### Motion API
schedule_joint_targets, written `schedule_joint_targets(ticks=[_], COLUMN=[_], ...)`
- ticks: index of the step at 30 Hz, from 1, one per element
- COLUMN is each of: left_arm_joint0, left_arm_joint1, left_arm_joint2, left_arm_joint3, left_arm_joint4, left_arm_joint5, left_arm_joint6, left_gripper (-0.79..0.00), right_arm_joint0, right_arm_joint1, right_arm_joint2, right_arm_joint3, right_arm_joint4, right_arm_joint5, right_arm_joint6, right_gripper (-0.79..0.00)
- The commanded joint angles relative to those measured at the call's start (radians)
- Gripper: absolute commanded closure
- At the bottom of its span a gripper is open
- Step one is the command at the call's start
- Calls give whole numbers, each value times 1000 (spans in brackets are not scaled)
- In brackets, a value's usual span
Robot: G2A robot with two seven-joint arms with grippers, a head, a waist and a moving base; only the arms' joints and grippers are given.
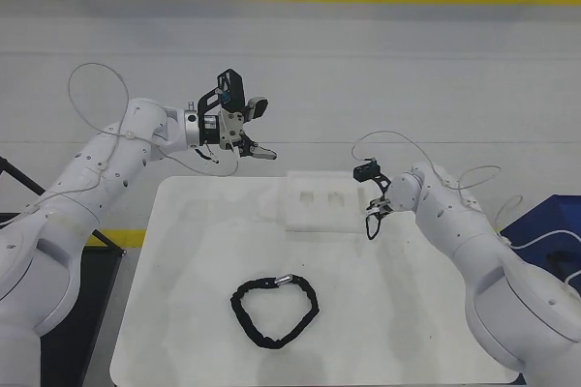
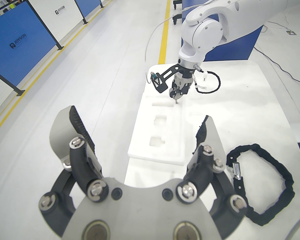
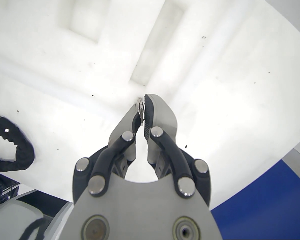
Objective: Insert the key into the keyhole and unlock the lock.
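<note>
Right claw (image 3: pixel 142 102) pinches the key (image 3: pixel 141 110) at the tray (image 1: pixel 320 205), left claw (image 2: pixel 140 114) gapes wide (empty), lock (image 1: pixel 284 281) lies untouched on the desk (image 1: pixel 174 290); inserting and turning remain.

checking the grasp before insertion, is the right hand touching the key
Touching: in the right wrist view the right hand is shut with the key pinched between its pads.
</note>
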Motion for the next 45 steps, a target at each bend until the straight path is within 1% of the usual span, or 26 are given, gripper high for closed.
schedule_joint_targets(ticks=[1, 7, 13, 17, 22, 24, 27, 31, 34, 40, 45], left_arm_joint0=[0, 0, 0, 0, 0, 0, 0, 0, 0, 0, 0], left_arm_joint1=[0, 0, 0, 0, 0, 0, 0, 0, 0, 0, 0], left_arm_joint2=[0, 0, 0, 0, 0, 0, 0, 0, 0, 0, 0], left_arm_joint3=[0, 0, 0, 0, 0, 0, 0, 0, 0, 0, 0], left_arm_joint4=[0, 0, 0, 0, 0, 0, 0, 0, 0, 0, 0], left_arm_joint5=[0, 0, 0, 0, 0, 0, 0, 0, 0, 0, 0], left_arm_joint6=[0, 0, 0, 0, 0, 0, 0, 0, 0, 0, 0], left_gripper=[-785, -785, -785, -785, -785, -785, -785, -785, -785, -785, -785], right_arm_joint0=[0, 11, 18, 8, -42, -78, -123, -201, -273, -436, -552], right_arm_joint1=[2, 17, 46, 75, 128, 154, 197, 255, 297, 366, 403], right_arm_joint2=[4, 34, 84, 129, 213, 266, 346, 465, 567, 759, 893], right_arm_joint3=[-6, -35, -95, -171, -301, -361, -443, -579, -707, -970, -1108], right_arm_joint4=[-4, 4, 45, 79, 146, 219, 284, 357, 414, 471, 521], right_arm_joint5=[2, -10, -45, -61, -96, -143, -186, -209, -230, -209, -204], right_arm_joint6=[2, -4, 25, 41, 83, 110, 165, 236, 283, 340, 353], right_gripper=[0, 0, 0, 0, 0, 0, 0, 0, 0, 0, 0])
